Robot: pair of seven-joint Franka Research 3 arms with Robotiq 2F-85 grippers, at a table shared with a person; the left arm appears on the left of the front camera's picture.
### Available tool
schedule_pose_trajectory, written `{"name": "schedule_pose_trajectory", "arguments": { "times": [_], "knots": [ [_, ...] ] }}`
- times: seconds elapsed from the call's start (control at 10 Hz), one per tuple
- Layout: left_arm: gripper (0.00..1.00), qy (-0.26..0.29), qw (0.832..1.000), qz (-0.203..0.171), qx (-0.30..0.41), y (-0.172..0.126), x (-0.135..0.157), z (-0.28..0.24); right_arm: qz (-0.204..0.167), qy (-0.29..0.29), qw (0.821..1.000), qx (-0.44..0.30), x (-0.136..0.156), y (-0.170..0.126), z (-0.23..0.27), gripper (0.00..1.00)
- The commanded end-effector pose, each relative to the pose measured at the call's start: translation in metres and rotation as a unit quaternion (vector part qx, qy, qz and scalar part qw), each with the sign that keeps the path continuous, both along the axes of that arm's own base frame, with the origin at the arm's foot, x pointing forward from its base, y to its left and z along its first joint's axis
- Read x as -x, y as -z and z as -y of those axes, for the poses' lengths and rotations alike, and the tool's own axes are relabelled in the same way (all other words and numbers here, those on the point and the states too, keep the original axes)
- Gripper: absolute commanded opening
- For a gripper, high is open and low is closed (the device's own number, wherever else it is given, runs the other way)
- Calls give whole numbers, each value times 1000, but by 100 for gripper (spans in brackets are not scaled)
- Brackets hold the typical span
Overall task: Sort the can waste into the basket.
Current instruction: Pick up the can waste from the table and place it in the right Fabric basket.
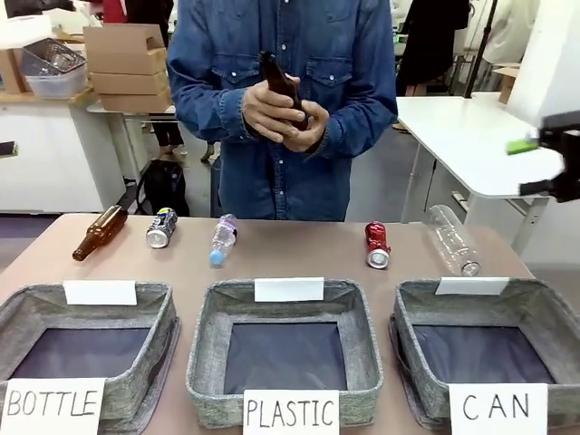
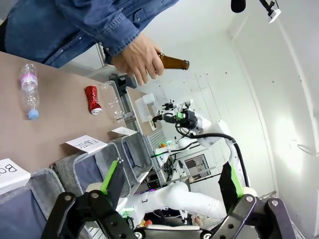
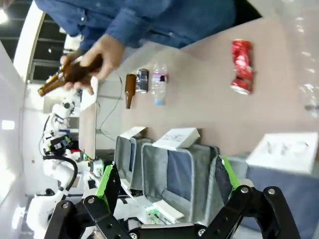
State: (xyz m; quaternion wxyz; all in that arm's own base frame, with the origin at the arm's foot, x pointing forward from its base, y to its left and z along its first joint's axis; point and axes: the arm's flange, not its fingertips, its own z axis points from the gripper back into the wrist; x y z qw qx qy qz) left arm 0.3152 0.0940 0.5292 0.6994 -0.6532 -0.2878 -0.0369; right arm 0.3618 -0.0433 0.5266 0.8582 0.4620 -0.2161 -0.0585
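The right claw hangs high at the right edge of the front view, well above the surface, its green-padded fingers pointing inward toward the person. It is blurred there. Its own wrist view shows the right claw with fingers spread apart and nothing between them. The left claw is also held up off the surface, jaws wide apart and empty.

The red can lies on its side, below the right claw and inward of it. Its long axis runs across the surface from the person's side to the robot's, with its silver end facing the robot. In the right wrist view the red can lies ahead of the fingers, up and to the right, silver end nearest the claw. The black-and-silver can also lies on its side, far across from the right claw, with one round end turned toward the robot. It lies between a brown bottle and a small plastic bottle.

The CAN basket sits almost straight below the right claw, on the robot's side of the red can and apart from it, with neither can in it.

Beyond the surface, the person's hands hold another brown bottle at chest height.
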Motion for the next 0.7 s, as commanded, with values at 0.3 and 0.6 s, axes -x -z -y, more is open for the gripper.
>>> {"name": "schedule_pose_trajectory", "arguments": {
  "times": [0.3, 0.6],
  "knots": [
    [100, 1, 1000, 15, 7, -3, 0, 1, -18, 7, 999, 37, -5, 4, 23, 100],
    [100, 15, 980, 9, -196, -72, 29, -66, -28, -29, 995, 93, -39, 9, -23, 100]
  ]
}}
